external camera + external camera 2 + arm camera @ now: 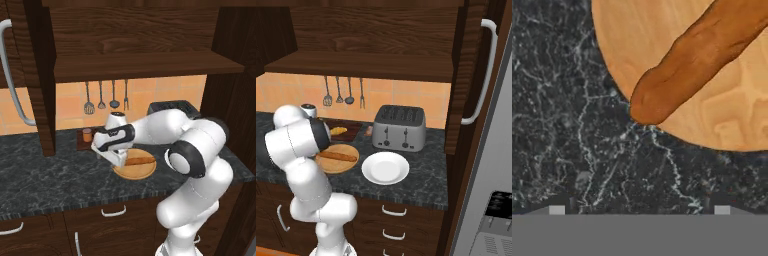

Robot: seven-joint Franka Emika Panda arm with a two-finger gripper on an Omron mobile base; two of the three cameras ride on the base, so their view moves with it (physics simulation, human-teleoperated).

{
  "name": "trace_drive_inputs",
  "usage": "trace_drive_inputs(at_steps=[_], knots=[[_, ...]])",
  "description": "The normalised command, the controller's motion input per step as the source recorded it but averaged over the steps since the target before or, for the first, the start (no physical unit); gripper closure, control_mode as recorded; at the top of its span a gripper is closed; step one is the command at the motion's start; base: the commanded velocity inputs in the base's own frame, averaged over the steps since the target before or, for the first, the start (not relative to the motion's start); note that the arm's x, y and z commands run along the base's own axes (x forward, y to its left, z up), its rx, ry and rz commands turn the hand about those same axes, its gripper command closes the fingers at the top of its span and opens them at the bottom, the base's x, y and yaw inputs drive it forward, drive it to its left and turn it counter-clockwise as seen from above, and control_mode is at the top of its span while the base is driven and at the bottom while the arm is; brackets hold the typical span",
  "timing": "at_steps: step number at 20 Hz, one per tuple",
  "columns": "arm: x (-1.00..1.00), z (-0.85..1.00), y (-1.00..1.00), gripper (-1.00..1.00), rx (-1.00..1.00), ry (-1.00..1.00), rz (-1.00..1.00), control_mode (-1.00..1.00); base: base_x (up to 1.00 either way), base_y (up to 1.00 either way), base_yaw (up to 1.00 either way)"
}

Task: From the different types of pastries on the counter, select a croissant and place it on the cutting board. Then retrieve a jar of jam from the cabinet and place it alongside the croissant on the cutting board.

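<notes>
Hovering two-finger gripper (116,161) low over dark marbled stone counter (45,175), jaws spread, holding nothing | long brown stick loaf (697,55) on round pale wooden board (336,162) right beneath: risk of grabbing wrong pastry | golden croissant (338,131) on dark rectangular cutting board (353,128) behind | orange jam jar (87,134) there too; arm sweep could topple it.

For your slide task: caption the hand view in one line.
Brown loaf lying on the round board, its tip overhanging the dark counter.

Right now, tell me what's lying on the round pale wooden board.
A long thin brown loaf lies on the round board, one end reaching its rim. The arm covers the board's left part, but the hand view shows only the loaf's end there.
</notes>
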Motion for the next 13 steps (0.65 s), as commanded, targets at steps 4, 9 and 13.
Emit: trace_drive_inputs(at_steps=[4,9,13], knots=[[-1.00,0.00,0.48,-1.00,0.00,-0.06,0.07,-1.00,0.00,0.00,0.00],[-1.00,-0.13,0.40,-1.00,-0.01,0.00,0.06,-1.00,0.00,0.00,0.00],[-1.00,0.15,0.30,-1.00,0.00,0.00,0.06,-1.00,0.00,0.00,0.00]])
